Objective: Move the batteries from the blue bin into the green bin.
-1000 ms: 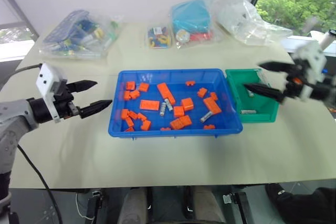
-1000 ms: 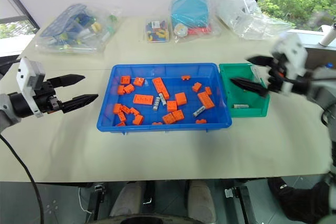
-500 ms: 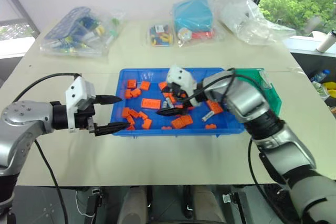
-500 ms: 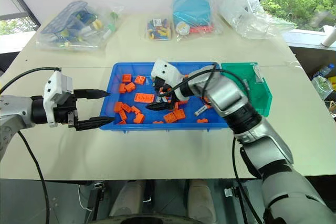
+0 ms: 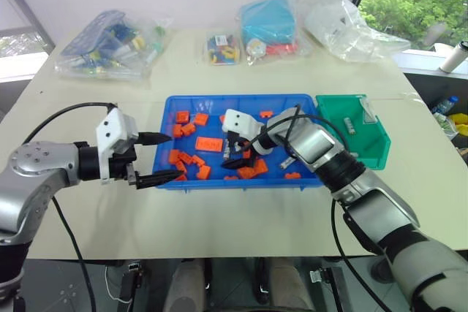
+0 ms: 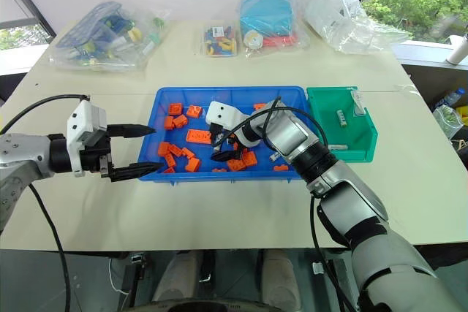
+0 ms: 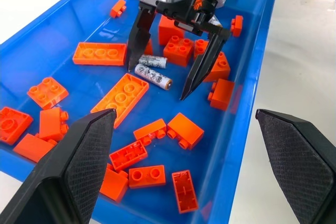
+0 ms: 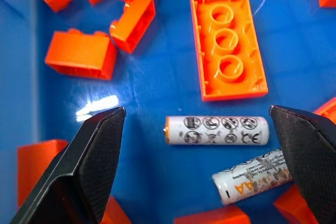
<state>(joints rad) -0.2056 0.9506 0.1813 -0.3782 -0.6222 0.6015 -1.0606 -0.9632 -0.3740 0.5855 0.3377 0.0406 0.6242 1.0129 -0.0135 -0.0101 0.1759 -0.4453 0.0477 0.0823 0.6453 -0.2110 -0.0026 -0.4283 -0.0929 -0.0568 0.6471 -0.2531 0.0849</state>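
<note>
Our right tool [image 7: 173,80] hangs spread wide inside the blue bin [image 5: 307,104], one black finger on each side of two batteries [image 8: 217,130] lying close together on the bin floor among orange bricks [image 7: 121,97]. We grasp nothing yet. Our left tool [image 5: 157,157] waits released and empty at the bin's near left rim, above the tabletop [image 5: 219,217].

We judge that a clean pick means settling on one cell only: centre the fingers across the battery nearest the flat orange plate, lower until the tips almost meet the floor, then close across its round side. The second battery [image 8: 252,177] sits at a slant right beside it, and may get pinched or knocked aside if we drift.

The batteries are smooth, printed metal cylinders, so they roll readily on the glossy plastic. The bricks are hard, studded and boxy. The green bin [image 5: 365,155] stands against the blue bin's right end and seems to hold a battery or two already, though they look small from here.
</note>
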